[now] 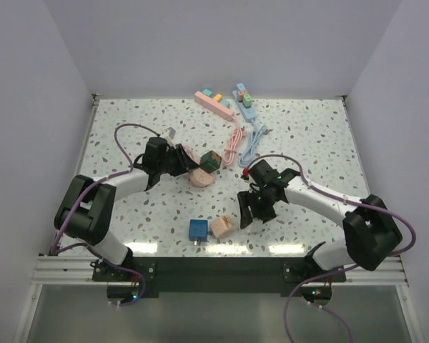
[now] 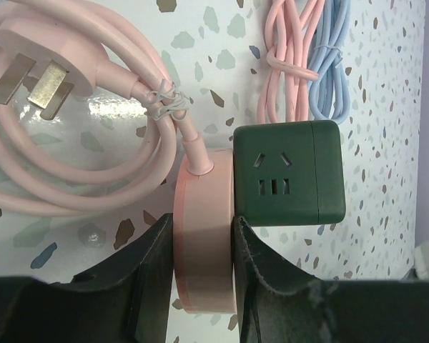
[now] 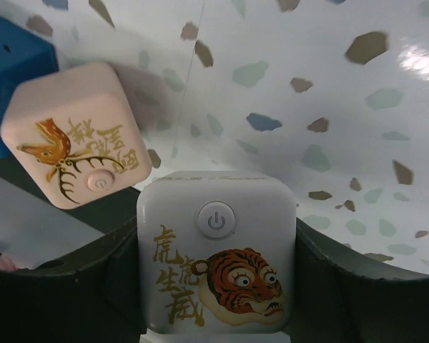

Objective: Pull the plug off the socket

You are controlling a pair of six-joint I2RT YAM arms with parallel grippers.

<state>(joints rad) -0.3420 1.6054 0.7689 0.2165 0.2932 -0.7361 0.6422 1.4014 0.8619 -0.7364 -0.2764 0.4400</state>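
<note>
The left jaws are clenched on a round pink socket (image 2: 204, 193). A green plug cube (image 2: 289, 171) sits flush against the socket's side, mid-tabletop (image 2: 386, 107). The socket's pink cable (image 2: 93, 157) coils nearby. The right jaws grip a white tiger cube (image 3: 222, 279). A pink cube (image 3: 75, 136) lies just beside it, touching a blue cube (image 3: 14, 64).

Terrazzo table (image 1: 314, 136) (cables (image 1: 234, 145), power strips (image 1: 213, 102))
</note>
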